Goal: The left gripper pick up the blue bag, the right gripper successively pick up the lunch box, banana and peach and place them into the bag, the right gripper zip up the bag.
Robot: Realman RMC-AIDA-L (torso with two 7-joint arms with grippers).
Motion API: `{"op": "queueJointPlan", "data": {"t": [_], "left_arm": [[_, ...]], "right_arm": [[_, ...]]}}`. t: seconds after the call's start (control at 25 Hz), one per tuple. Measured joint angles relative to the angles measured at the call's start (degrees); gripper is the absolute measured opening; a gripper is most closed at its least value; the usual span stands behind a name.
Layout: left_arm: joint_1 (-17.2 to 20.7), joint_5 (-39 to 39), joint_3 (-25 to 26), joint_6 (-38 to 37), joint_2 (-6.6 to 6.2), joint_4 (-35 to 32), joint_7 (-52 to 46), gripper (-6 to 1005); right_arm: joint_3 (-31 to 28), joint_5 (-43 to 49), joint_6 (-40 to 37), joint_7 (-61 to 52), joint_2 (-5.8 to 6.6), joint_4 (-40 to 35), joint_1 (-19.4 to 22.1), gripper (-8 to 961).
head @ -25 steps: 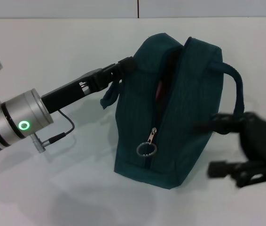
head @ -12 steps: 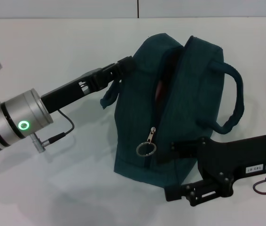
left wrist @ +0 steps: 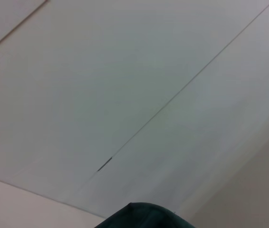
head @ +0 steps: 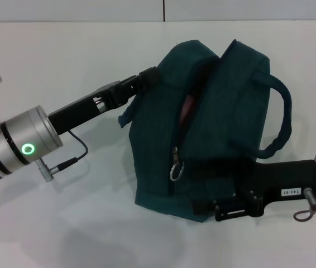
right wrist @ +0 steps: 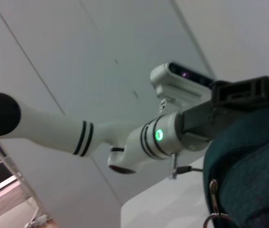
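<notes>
The blue bag (head: 214, 128) stands on the white table, its top zipper partly open. My left gripper (head: 147, 76) is shut on the bag's upper left edge. My right gripper (head: 197, 189) reaches in from the right, low against the bag's front, open. Its upper finger (head: 202, 170) lies right beside the zipper's ring pull (head: 176, 171). Something pinkish red (head: 188, 106) shows through the opening; I cannot tell whether it is the lunch box or the peach. The banana is hidden. In the right wrist view the bag (right wrist: 251, 175) and the ring pull (right wrist: 215, 217) show close up.
The bag's carry handle (head: 281, 120) loops out to the right above my right arm (head: 292, 178). A short strap (head: 129, 116) hangs from the bag's left side. The left arm's cable (head: 71, 159) loops above the table.
My right gripper has swung in from the right to the bag's lower front by the zipper pull. The ring pull has tilted and the bag's top has shifted slightly. The left arm has held still.
</notes>
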State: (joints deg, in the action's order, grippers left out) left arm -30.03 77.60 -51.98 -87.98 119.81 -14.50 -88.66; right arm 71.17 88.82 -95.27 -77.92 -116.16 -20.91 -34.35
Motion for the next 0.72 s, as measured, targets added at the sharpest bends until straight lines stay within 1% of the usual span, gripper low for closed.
{"op": "queueJointPlan", "data": {"t": [0.24, 0.4, 0.56, 0.72], "left_arm": [[0.2, 0.0, -0.1, 0.0, 0.07, 0.0, 0.0, 188], [0.3, 0.0, -0.2, -0.1, 0.2, 0.0, 0.3, 188], [0.3, 0.0, -0.3, -0.2, 0.24, 0.8, 0.5, 189], [0.4, 0.0, -0.3, -0.3, 0.25, 0.9, 0.6, 189]], "right_arm": [[0.5, -2.6, 0.7, 1.7, -0.07, 0.0, 0.0, 811], [1.6, -6.7, 1.1, 3.8, -0.05, 0.5, 0.1, 812], [6.4, -9.6, 1.1, 4.5, -0.04, 0.9, -0.6, 812], [10.2, -13.9, 4.2, 4.6, -0.03, 0.9, -0.2, 807]]}}
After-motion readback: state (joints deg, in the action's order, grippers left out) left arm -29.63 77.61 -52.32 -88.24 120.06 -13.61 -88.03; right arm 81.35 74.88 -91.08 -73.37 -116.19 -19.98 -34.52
